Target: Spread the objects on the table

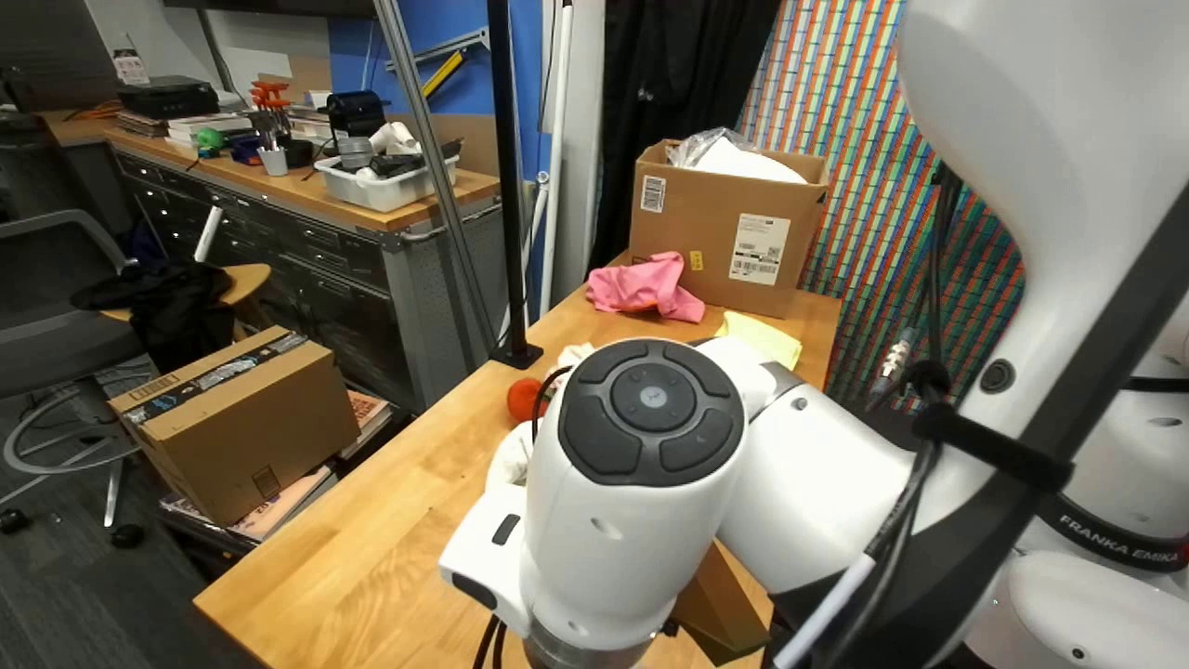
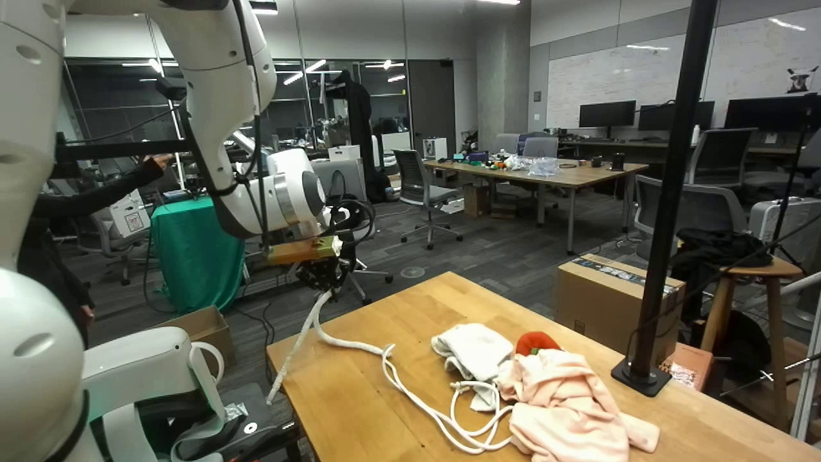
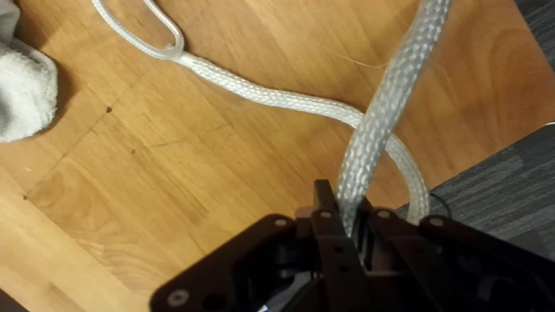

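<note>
Wrist view: the white rope [image 3: 277,97] is pinched between the jaws of the gripper [image 3: 345,201], one length reaching away across another that curves to the table [image 3: 243,151] and joins a loop of thinner cord [image 3: 130,39]. In an exterior view, the held part hangs above the table near its edge; the free tail dangles beside that edge, and I cannot tell whether it touches the wood. The rest trails across to loops beside a white cloth [image 2: 473,350] and up to a peach cloth [image 2: 564,404], perhaps running under it. These two lie bunched together, a red item [image 2: 536,342] partly hidden behind the peach one. Farther out, a pink cloth [image 1: 646,288] and a yellow cloth [image 1: 760,339] lie near a cardboard box [image 1: 692,209].

The step in hand looks like drawing the rope out of the bunch, its loops not yet parted from the cloths. The next move, I judge, calls for bringing the grip a little inward so the tail comes over the wood, then lowering and letting go gently; after that, the cloths and red item want pulling apart
</note>
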Available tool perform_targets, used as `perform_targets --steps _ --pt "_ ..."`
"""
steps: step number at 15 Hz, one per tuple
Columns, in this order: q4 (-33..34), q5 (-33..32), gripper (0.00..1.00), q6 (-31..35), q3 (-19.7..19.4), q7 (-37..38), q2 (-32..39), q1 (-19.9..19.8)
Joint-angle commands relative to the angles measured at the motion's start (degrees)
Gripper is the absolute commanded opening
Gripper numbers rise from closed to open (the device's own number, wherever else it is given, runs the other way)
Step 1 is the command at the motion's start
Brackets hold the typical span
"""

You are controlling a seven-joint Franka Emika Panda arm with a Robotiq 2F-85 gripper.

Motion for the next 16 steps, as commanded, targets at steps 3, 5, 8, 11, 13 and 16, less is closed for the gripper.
perform_targets --steps 3,5,8,11,13,16 --pt "3.1 -7.8 0.04 4.4 -8.2 8.1 5.0 3.6" --pt "4.4 -8.7 0.04 5.2 -10.1 10.0 7.3 4.2" --pt "5.0 -7.6 0.05 5.8 -11.5 10.4 8.9 4.9" --pt "5.4 -6.0 0.42 5.4 -11.7 9.2 9.5 5.0" --pt "4.8 -4.9 0.57 4.7 -11.0 7.4 8.7 4.3" --pt "3.9 -4.9 0.8 3.9 -11.2 6.6 7.0 4.5"
